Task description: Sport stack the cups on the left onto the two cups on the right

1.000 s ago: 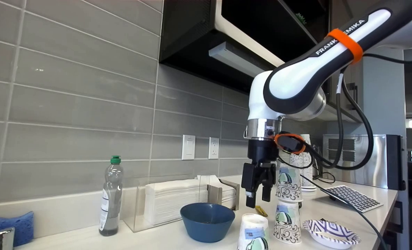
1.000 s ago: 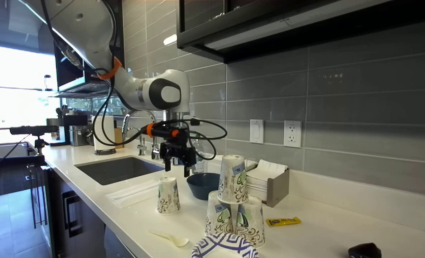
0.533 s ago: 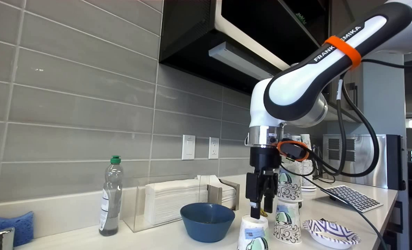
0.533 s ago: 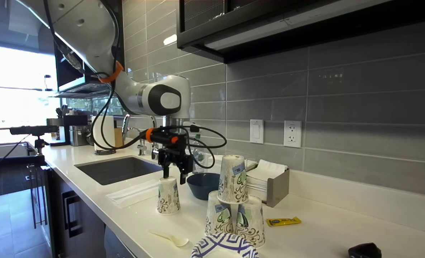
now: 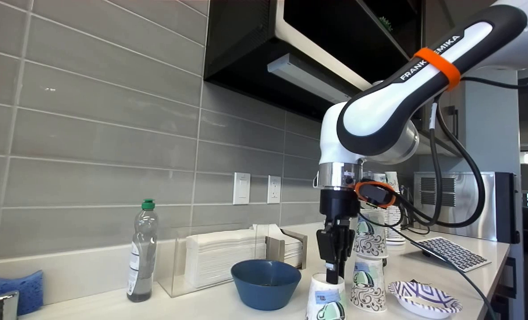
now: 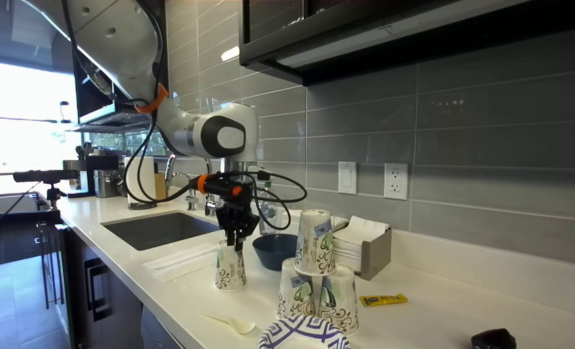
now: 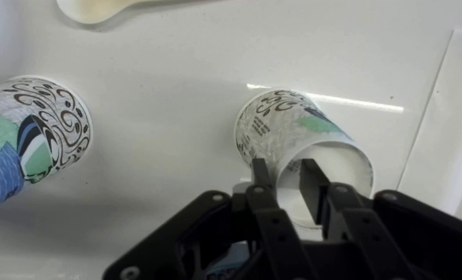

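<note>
Just past six o'clock from my tool (image 6: 234, 244), in both exterior views, stands the lone cup (image 6: 230, 271), upside down on the counter (image 6: 423, 320), long axis vertical. In an exterior view the three-cup stack (image 6: 315, 259) sits at three o'clock from it. Wrist view: jaws narrow, astride the cup's rim, one inside, one outside. Pinched? Not yet.

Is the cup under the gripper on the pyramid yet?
No, that cup stands on the counter, apart from the three-cup pyramid.
</note>
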`<control>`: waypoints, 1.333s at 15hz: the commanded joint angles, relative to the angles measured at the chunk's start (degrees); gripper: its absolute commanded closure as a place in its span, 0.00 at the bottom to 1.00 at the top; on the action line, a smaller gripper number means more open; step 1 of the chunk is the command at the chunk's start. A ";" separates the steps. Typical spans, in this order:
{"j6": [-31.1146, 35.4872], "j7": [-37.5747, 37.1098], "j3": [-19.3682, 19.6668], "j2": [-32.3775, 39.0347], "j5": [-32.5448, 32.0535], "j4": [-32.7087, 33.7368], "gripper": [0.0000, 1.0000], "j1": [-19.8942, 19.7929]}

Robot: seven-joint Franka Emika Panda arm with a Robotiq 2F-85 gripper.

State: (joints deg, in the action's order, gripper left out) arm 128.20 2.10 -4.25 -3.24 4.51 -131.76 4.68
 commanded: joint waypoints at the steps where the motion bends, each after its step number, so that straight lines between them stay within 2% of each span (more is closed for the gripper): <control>1: 0.61 1.45 0.26 -0.42 1.87 -0.42 0.99 -0.11; 8: -1.89 -1.50 0.75 -6.07 0.21 -1.75 0.99 -0.59; 15: -12.54 -10.79 0.52 -22.09 -1.57 -2.31 0.99 -2.29; 16: -10.49 -7.96 0.56 -16.47 -0.51 -0.06 0.99 -1.48; 18: -11.49 -8.19 0.55 -18.82 -0.48 -0.08 0.97 -1.60; 20: -11.41 -8.20 0.49 -17.89 -0.49 -0.11 0.97 -1.57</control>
State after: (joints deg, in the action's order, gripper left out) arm 116.97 -6.14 -3.64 -21.11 3.98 -131.99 3.25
